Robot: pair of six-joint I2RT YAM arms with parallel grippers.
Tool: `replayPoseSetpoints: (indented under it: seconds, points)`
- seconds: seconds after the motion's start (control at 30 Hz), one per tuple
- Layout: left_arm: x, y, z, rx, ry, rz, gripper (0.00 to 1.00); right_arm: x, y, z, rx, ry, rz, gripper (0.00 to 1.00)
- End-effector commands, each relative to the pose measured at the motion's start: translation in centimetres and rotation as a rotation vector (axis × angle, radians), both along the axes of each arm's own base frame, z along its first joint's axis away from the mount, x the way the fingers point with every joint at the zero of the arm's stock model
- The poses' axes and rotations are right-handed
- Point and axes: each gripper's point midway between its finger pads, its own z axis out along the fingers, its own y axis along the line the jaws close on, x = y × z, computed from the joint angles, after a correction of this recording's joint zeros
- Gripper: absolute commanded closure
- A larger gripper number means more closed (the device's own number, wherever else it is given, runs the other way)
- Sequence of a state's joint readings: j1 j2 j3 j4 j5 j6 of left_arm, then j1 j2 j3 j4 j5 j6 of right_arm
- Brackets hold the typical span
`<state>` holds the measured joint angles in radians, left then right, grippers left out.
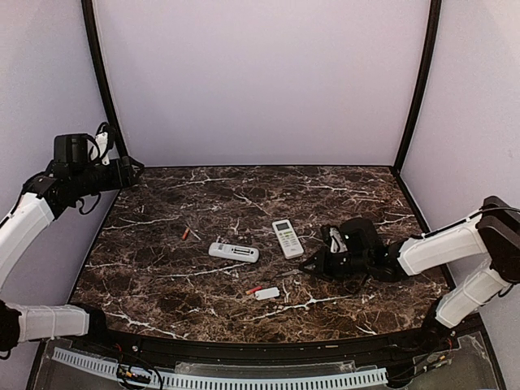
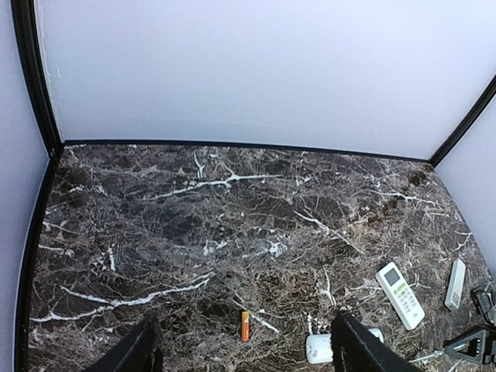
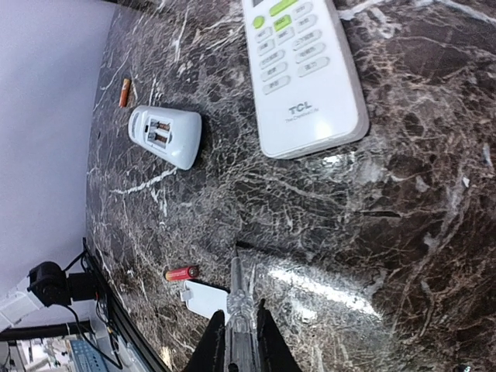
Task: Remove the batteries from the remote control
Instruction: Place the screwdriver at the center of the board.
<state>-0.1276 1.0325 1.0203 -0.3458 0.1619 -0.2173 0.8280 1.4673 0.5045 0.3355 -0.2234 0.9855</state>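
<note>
Nearest, one red cylindrical battery (image 1: 254,289) lies just beside one small flat white cover (image 1: 267,293). Beyond, the right gripper (image 1: 309,265) is pinched on a thin, clear-handled tool. Two white plastic remotes: the face-down remote (image 1: 234,252) bares two seated batteries (image 3: 160,132), the face-up remote (image 1: 287,238) beside it. Farther, one orange battery (image 1: 186,233); the left gripper (image 1: 128,172) gapes empty.

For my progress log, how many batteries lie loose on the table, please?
2: orange battery left of the open remote, red battery beside the white cover; others may be hidden.

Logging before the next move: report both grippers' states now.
Left gripper: open, holding nothing.
Right gripper: closed, holding a thin, clear-handled tool.
</note>
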Motion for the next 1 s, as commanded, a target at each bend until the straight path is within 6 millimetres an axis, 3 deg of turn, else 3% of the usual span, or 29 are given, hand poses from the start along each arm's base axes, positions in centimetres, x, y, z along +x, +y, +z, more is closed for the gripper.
replayPoseSetpoints:
  seconds: [0.0, 0.33, 0.5, 0.57, 0.97]
  points:
    - [-1.2, 0.9, 2.3, 0.005, -0.135, 0.037, 0.26, -0.2, -3.0, -3.2, -0.126, 0.067, -0.124, 0.79]
    - [-2.7, 0.6, 4.6, -0.022, -0.243, 0.012, 0.26, 0.1, -4.8, -3.4, -0.185, 0.08, -0.212, 0.52]
    - [-3.9, 0.9, 5.9, -0.021, -0.318, 0.014, 0.26, 0.3, -4.6, -3.1, -0.19, 0.07, -0.208, 0.25]
    - [-4.1, 1.0, 6.1, -0.018, -0.327, 0.021, 0.26, 0.5, -4.5, -2.9, -0.196, 0.061, -0.203, 0.19]
    - [-4.0, 1.1, 6.0, -0.012, -0.322, 0.022, 0.26, 1.5, -5.8, -1.4, -0.367, -0.026, -0.182, 0.08]
